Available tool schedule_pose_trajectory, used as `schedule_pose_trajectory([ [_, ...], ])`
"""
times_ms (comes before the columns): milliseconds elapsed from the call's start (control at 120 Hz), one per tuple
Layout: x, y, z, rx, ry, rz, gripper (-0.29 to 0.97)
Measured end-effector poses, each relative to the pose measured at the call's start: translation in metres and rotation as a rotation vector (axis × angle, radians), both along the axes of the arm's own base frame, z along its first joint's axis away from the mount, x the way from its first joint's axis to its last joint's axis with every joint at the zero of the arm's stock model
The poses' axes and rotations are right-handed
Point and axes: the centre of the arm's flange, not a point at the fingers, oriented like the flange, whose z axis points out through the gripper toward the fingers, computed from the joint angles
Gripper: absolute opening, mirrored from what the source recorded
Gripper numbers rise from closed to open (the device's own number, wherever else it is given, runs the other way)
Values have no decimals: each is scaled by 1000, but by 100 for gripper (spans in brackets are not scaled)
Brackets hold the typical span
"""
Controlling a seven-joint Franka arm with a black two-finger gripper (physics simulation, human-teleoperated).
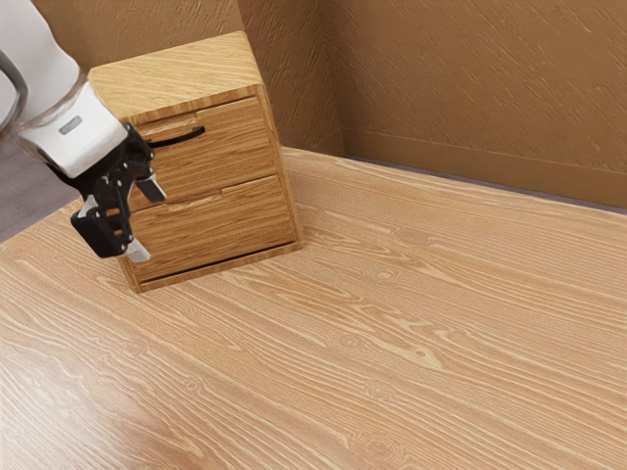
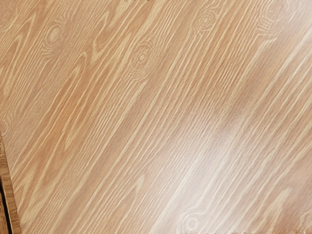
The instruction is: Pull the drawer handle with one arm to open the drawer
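Exterior view showed a wide wooden table [image 1: 411, 323] with strong grain, and brown walls [image 1: 470, 78] behind it. On the table, toward the exterior view's left, a small wooden cabinet [image 1: 176, 69] stood close to the corner of the walls. Its front held an upper drawer [image 1: 230, 137] and a lower drawer [image 1: 216, 220]. Both fronts looked level with the cabinet frame, so the upper drawer did not appear pulled out.

The white arm [image 1: 59, 108] came in from the exterior view's upper left and ended in front of the cabinet's left front edge. The black gripper [image 1: 144, 220] pointed down and toward the cabinet. Its fingers [image 1: 152, 188] were spread wide, released, with nothing grasped between them. One fingertip was before the line between the two drawers, the other before the lower drawer.

The handle [image 1: 177, 138], a thin black bar, sat at the top of the upper drawer. It was above the gripper and a little toward the exterior view's right, near the hand but apart from both fingers.

In the wrist view the table [image 2: 161, 117] lay under the hand, and a narrow wooden edge [image 2: 5, 195] with a dark line showed at the side; I could not tell what it belonged to.
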Motion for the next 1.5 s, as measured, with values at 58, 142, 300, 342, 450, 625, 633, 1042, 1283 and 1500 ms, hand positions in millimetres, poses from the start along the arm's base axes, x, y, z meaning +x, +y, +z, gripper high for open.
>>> schedule_pose_trajectory([
  [58, 0, 0, 0, 13, 0, -41, 66],
  [142, 2, 2, -4, 7, 3, -85, 66],
  [300, 0, 15, -9, -25, -9, -65, 66],
  [342, 0, 19, -8, -30, -13, -55, 66],
  [450, -4, 40, -6, -43, -26, -14, 66],
  [625, 12, 83, -3, -53, -54, 45, 66],
  [633, 14, 85, -3, -52, -56, 47, 66],
  [1042, 53, 84, 14, 88, -142, 130, 66],
  [1283, 66, 61, 6, 155, -156, 282, 66],
  [1500, 77, 95, -9, 109, -140, 342, 66],
])
